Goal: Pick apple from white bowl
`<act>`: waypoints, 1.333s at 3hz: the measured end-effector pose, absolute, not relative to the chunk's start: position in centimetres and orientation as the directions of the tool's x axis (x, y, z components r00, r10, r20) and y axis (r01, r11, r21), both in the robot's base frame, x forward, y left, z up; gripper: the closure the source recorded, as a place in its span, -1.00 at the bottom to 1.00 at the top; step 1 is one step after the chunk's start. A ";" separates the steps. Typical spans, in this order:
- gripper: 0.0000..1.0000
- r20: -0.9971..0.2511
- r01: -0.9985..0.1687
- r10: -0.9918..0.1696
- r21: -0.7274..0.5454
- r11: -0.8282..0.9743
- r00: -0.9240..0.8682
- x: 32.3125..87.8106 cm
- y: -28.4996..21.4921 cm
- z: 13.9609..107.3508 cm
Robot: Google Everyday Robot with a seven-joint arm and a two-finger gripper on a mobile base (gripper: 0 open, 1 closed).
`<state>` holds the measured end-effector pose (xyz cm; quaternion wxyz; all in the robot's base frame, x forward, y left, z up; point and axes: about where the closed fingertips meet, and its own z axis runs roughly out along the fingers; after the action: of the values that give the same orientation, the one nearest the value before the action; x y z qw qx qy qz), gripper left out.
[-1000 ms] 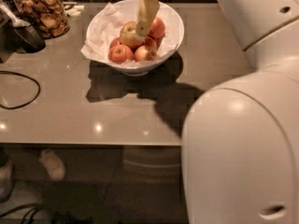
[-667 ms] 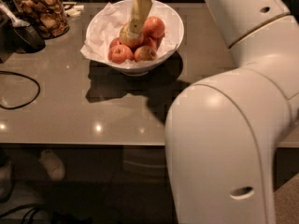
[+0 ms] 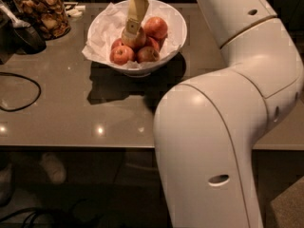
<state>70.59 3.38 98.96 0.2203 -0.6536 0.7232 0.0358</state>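
Camera view: claw (image 3: 132, 31) above white bowl (image 3: 176, 37), not yet down at apple (image 3: 138, 42); open or closed, cannot tell. Apple sits mid-pile on crumpled paper (image 3: 105, 26), with redder apples (image 3: 156, 27) touching at right and front. Bowl stands on tabletop (image 3: 71, 120) toward far edge; snack jar (image 3: 42, 12) well apart at left. Judgement: approach stage. Keep claw centred over apple, lower it, squeeze firm but gentle, lift straight up. Sideways pull risks dragging neighbours, snagging paper, shifting bowl.
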 end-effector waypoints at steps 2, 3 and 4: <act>-0.40 -0.374 -0.966 -0.926 -0.220 0.137 -0.046 71.0 4.2 98.3; -0.12 -0.375 -0.967 -0.926 -0.215 0.136 -0.046 71.1 4.2 98.1; -0.20 -0.376 -0.969 -0.926 -0.208 0.133 -0.047 71.2 4.2 97.7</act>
<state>71.18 4.21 97.67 0.2141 -0.6564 0.7216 0.0507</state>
